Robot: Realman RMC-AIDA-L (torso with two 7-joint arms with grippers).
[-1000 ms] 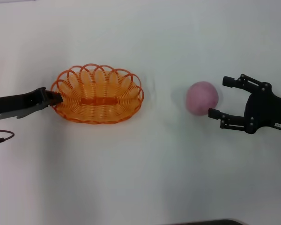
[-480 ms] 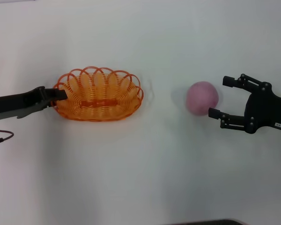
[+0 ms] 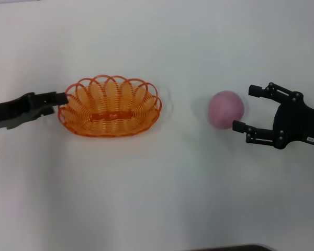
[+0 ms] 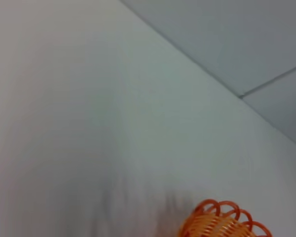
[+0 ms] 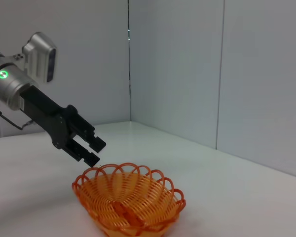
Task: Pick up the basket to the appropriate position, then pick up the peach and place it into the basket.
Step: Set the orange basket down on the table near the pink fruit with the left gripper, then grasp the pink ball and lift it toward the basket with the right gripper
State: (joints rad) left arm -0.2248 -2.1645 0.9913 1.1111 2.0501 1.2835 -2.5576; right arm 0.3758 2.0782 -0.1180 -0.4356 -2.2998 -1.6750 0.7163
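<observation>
Over the preceding second my left end effector (image 3: 62,98) released the basket (image 3: 110,106) rim and withdrew; it stood just off the near end of the rim, apart from it. In the right wrist view its fingers were parted with nothing between them. The basket shifted slightly during this interval and rested flat on the worktop (image 3: 157,198). I judged the positioning step complete and the peach transfer next. My right end effector (image 3: 244,108) had not moved: fingers spread, the peach (image 3: 226,109) sitting just ahead of the fingertips, not gripped. The basket was empty; its woven floor showed bare. The peach lay well apart from it, on the worktop.
</observation>
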